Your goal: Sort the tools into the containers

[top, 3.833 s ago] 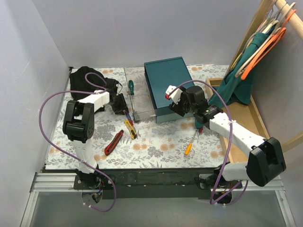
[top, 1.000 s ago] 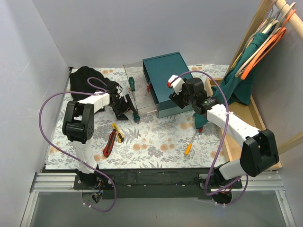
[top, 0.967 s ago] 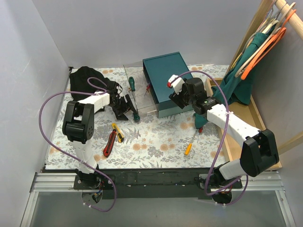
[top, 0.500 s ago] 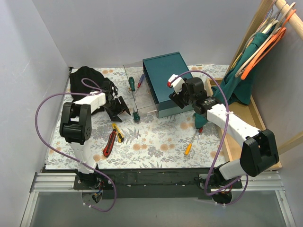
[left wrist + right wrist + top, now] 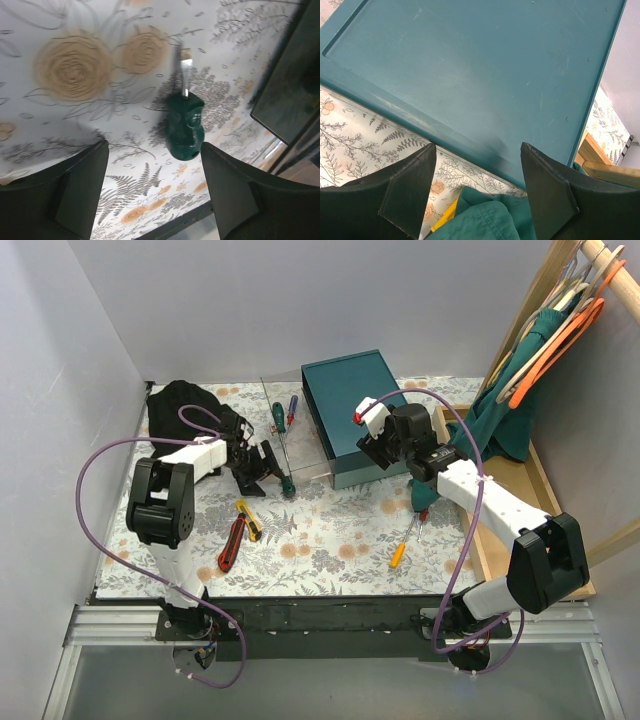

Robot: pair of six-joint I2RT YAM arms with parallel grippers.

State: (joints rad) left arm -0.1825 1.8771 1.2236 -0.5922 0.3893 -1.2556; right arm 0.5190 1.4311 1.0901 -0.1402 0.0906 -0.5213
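A green-handled screwdriver [image 5: 185,127] lies flat on the floral table cover [image 5: 70,65], its shaft pointing to the top of the left wrist view. It sits between the spread fingers [image 5: 80,195] of the left gripper [image 5: 154,150] with cover showing on either side of the handle, so the jaws stand wide apart and touch nothing. From overhead that screwdriver [image 5: 287,484] is left of centre, just off the near left corner of the teal box [image 5: 352,410], with the left gripper [image 5: 266,468] right beside it. A clear tray [image 5: 305,472] sits against the left side of the box. Further up the frame a second green screwdriver [image 5: 277,418] and a blue-handled screwdriver [image 5: 292,405] lie close together; I can't tell whether they are inside the tray. Lower left, a yellow utility knife [image 5: 249,520] and a red utility knife [image 5: 232,543] rest near each other on the cover. An orange-handled screwdriver [image 5: 398,555] lies lower right of centre. The right gripper [image 5: 375,448] hangs over the near right part of the box; its wrist view shows the fingers [image 5: 405,190] well apart above the box lid [image 5: 480,65], holding nothing. A teal cloth [image 5: 485,220] bunches at the bottom of that view. A black cloth [image 5: 180,405] lies in the upper left.
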